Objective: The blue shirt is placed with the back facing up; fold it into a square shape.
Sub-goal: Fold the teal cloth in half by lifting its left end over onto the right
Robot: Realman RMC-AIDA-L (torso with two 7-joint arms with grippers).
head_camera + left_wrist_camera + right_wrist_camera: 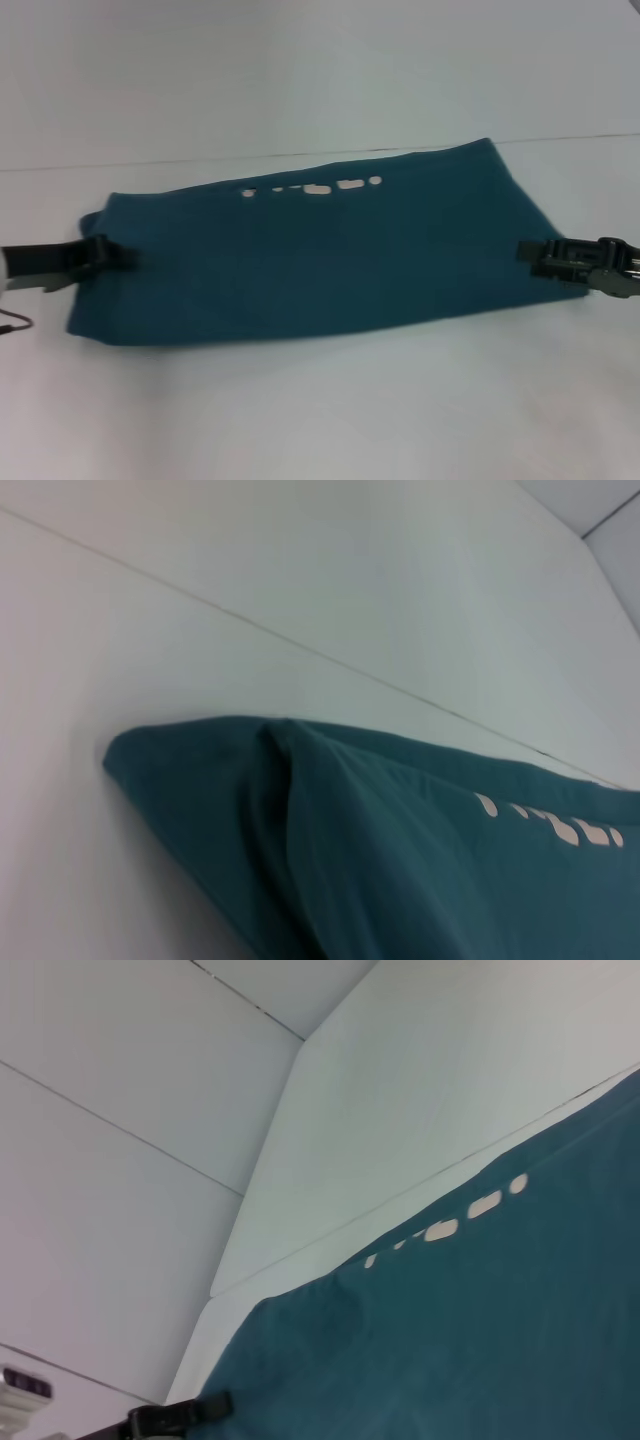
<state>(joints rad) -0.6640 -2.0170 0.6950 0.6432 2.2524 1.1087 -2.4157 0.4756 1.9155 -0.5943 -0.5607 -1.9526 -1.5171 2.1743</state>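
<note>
The blue shirt (310, 255) lies on the white tabletop (320, 410) as a wide, folded band, roughly a trapezoid, running across the middle from left to right. Its fabric is a soft, matt teal knit, mostly smooth, with a shallow crease near its left end, seen in the left wrist view (400, 850). A broken row of white lettering (315, 188) shows just below its far edge. A thin seam line (200, 160) runs across the tabletop behind the shirt.

The left gripper (118, 255), black and slim, sits at the shirt's left end, its tip touching the cloth edge. The right gripper (532, 255), also black, hovers over the right end at a higher level. For both claws, whether the fingers are spread or pinching the cloth cannot be told. The right wrist view also shows the far left gripper (200, 1407) at the shirt's edge (470, 1340).
</note>
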